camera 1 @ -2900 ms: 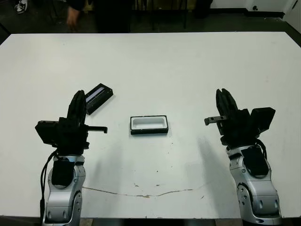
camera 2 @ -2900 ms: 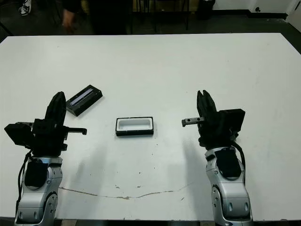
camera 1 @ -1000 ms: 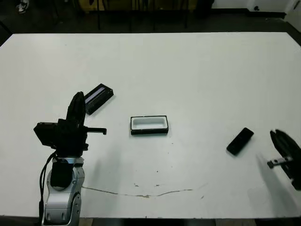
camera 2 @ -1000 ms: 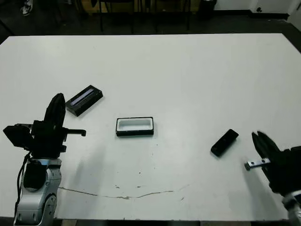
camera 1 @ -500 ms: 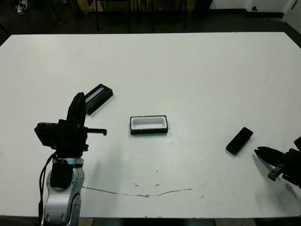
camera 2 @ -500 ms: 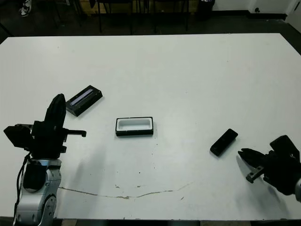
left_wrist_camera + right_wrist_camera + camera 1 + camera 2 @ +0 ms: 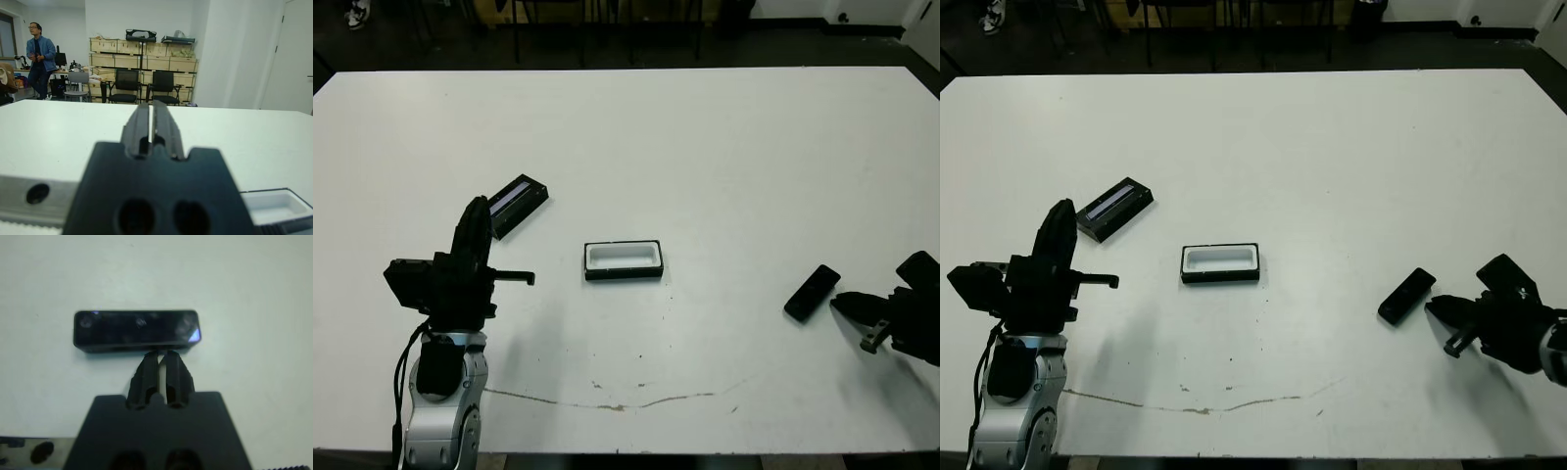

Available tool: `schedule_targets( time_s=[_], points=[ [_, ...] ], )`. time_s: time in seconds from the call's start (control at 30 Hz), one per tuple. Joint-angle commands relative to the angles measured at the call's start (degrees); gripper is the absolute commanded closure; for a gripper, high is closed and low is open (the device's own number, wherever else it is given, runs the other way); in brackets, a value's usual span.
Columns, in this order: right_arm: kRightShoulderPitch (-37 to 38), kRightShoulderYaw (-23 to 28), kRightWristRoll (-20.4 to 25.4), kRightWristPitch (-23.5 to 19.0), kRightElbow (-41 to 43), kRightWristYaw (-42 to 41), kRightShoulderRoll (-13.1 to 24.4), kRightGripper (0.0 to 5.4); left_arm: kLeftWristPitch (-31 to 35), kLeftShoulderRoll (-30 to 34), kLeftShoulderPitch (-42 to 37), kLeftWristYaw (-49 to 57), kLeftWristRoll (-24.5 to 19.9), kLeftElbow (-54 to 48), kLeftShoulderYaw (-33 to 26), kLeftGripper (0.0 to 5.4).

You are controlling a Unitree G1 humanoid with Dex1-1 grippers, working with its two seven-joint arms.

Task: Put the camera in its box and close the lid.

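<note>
The camera (image 7: 812, 292), a small black bar, lies on the table at the right; the right wrist view shows it (image 7: 136, 330) broadside just beyond the fingertips. My right gripper (image 7: 847, 301) is shut, its tips almost at the camera's right side. The box (image 7: 624, 260) sits open near the table's middle, white lining up. Left of it lies the lid (image 7: 515, 204) with its greyish stripe. My left gripper (image 7: 474, 216) is shut and points forward, about level, close in front of the lid, holding nothing.
A faint brown scratch line (image 7: 617, 402) runs along the white table (image 7: 705, 147) near its front edge. In the left wrist view a person (image 7: 38, 58) stands far beyond the table, with chairs (image 7: 127, 85) and wooden crates behind.
My right arm swung out to the right, uncovering the camera, then came back in low; its shut gripper now points at the camera from the right. The left arm stayed put.
</note>
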State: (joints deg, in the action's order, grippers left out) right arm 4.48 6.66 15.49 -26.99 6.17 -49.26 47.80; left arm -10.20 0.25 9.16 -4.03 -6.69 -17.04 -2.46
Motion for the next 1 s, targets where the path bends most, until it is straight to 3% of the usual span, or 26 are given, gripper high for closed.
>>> schedule_targets(
  time_s=[0.03,0.2,0.47,0.77,1.0],
  points=[
    [-1.64,-2.58,-1.49,-0.26,-0.88,-0.62,0.09,5.4,-0.06,0.41,0.56,0.14,1.07,0.69,0.1,5.39],
    [-3.64,-4.57,-0.69,-1.48,-0.25,-1.15,-0.86,5.4,0.51,0.1,0.73,0.35,0.89,0.22,0.14,5.39],
    [-7.14,-10.51,-5.59,-4.05,2.98,2.62,-1.84,5.4,0.35,0.02,0.67,0.23,0.82,0.36,0.22,5.39],
    [-13.89,-15.32,-7.53,-5.33,-0.87,4.69,-7.18,5.4,0.76,-0.22,0.73,0.58,1.15,0.21,0.4,5.39],
    [-18.64,-18.07,-10.58,-0.53,-6.34,6.17,-11.22,5.4,0.18,-0.18,0.63,0.44,1.11,0.84,0.34,5.39]
  ],
)
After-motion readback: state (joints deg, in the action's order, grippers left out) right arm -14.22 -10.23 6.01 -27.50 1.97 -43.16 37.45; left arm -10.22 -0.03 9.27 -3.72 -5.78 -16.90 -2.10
